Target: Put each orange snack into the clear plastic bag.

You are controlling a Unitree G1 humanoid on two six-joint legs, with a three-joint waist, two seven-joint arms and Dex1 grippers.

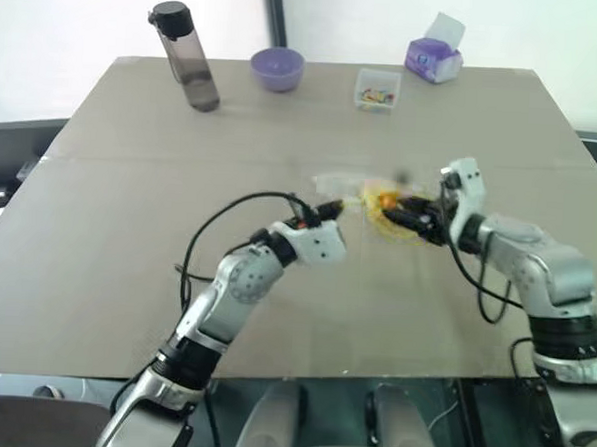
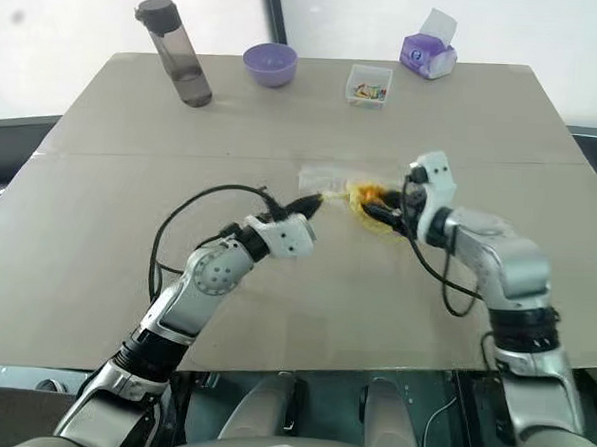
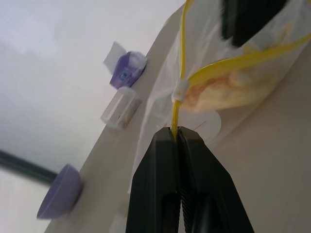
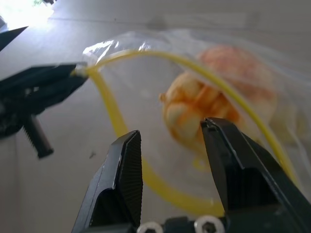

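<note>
Right tool (image 4: 170, 170), jaws spread, sits at the bag's mouth with the orange snack (image 4: 204, 114) at twelve o'clock inside the clear plastic bag (image 4: 252, 63) on the counter (image 1: 128, 225), while left tool (image 3: 178, 133) pinches the yellow strip (image 3: 182, 58).

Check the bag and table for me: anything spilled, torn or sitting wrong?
Nothing stands out. The left gripper pinches the clear plastic bag by its yellow strip, holding its mouth open. The orange snack sits inside, the right gripper open before it. Bottle, bowl and box stand upright.
</note>
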